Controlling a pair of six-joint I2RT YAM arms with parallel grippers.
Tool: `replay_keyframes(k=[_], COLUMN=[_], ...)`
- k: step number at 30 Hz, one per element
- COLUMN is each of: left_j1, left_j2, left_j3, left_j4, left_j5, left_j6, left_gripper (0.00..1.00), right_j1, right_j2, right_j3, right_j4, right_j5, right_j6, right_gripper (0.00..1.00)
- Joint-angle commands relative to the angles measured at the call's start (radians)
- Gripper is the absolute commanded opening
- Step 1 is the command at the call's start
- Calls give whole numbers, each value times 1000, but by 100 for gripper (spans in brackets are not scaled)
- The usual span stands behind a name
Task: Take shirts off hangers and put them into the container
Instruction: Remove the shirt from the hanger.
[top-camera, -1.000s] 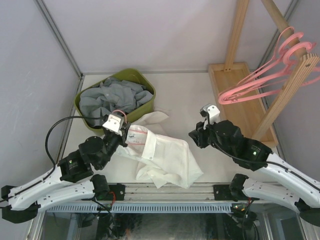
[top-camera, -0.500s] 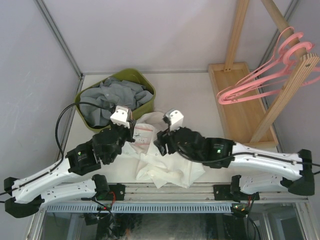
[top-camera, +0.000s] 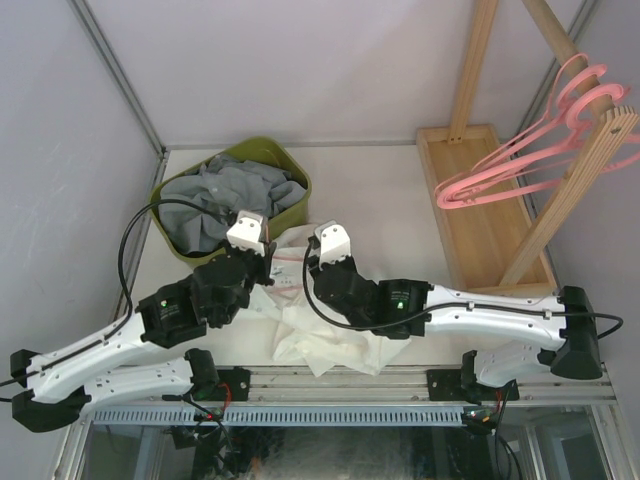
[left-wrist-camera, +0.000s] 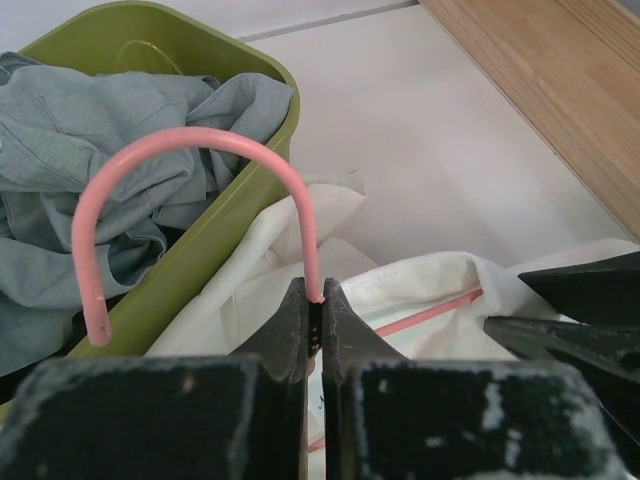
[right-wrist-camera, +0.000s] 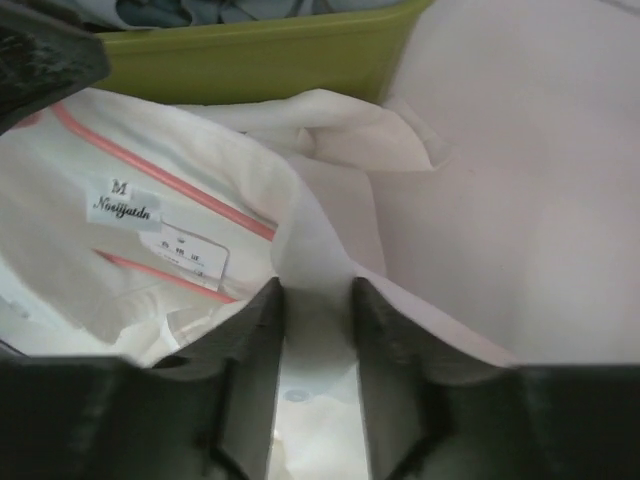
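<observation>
The left claw (left-wrist-camera: 313, 300) is clamped shut on the stem of a pink hanger (left-wrist-camera: 309, 235). Right of it lies the white shirt (left-wrist-camera: 430, 285); left of it, the green tub (left-wrist-camera: 225, 225) holds a grey shirt (left-wrist-camera: 100, 120). The right claw (right-wrist-camera: 318, 300) stands part open, straddling the white shirt's collar edge.
</observation>
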Motion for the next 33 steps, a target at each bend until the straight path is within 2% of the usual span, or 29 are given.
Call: replay_keyframes(k=[1,3,6,14,20,24,27,33], left_j1=[-4,-6,-4,-5,-4,-5,-5,-4], left_j2=[-29,-45,-79,-163,-185,-163,-147,-141], left_j3=[59,43,5,-48,-60,-48,-37,-34], left_j4=[34,47,69,85,101,108,114,129], left_j5=[16,35,62,86,125,150,155,167], left_j6=[0,13,42,168,184,180,175,176], left_gripper=[0,0,0,0,0,0,0,0], right_j1=[-26,-49,-98,-233,-257,-257,-256,-249], right_j2=[10,1,-30,-182,-242,-317,-361,-361], right_j3=[40,40,33,-78,-132,-134,-153,-158], right_j4=[-53,-79,-120,-135,-113,-70,-14,25], right_j5=[76,60,30,-137,-219,-369,-456,-525], right_j6=[27,46,76,110,83,74,67,52], right_gripper=[21,6,1,0,0,0,8,30])
